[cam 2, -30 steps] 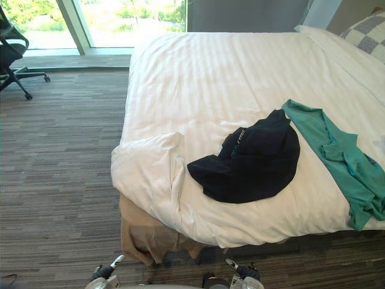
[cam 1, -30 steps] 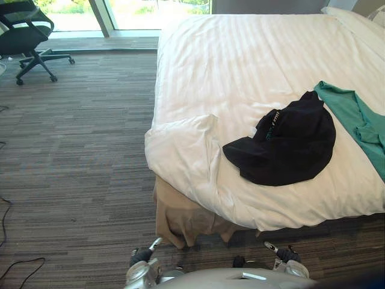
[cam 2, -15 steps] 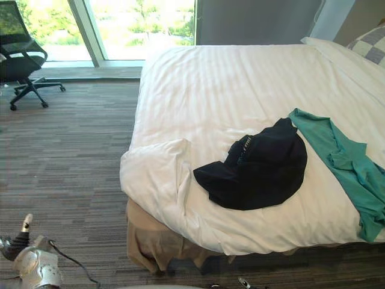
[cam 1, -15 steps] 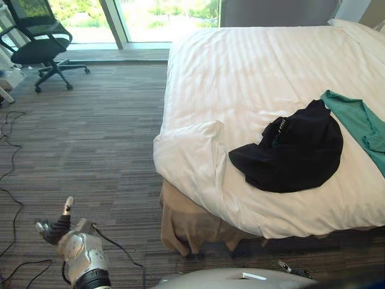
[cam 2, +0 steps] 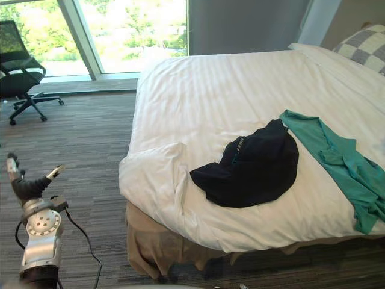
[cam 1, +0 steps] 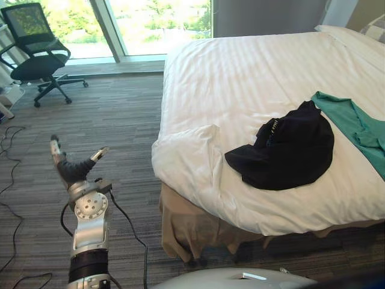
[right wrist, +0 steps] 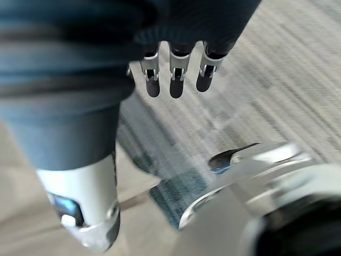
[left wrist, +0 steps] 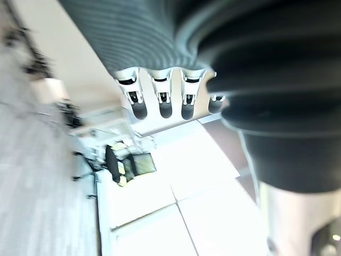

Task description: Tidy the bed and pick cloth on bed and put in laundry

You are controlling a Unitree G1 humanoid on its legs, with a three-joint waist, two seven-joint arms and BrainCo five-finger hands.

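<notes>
A black cloth (cam 1: 289, 150) lies crumpled on the white bed (cam 1: 252, 78), near its foot edge. A green cloth (cam 1: 361, 123) is spread beside it, further along the bed to the right. The duvet's near corner (cam 1: 186, 150) is folded back on itself. My left hand (cam 1: 73, 171) is raised over the carpet to the left of the bed, well apart from both cloths, with its fingers (left wrist: 160, 104) straight and holding nothing. My right hand's fingers (right wrist: 175, 80) hang straight above the carpet, also with nothing in them.
A black office chair (cam 1: 36, 51) stands at the far left by the window (cam 1: 156, 18). A beige bed skirt (cam 1: 186, 226) hangs below the folded duvet corner. A checked pillow (cam 2: 361, 48) lies at the head of the bed. Grey carpet (cam 1: 120, 120) runs along the bed's left side.
My left arm has lifted from the bottom edge up and forward over the carpet, its fingers still spread. The camera has shifted a little. The cloths lie as before.
</notes>
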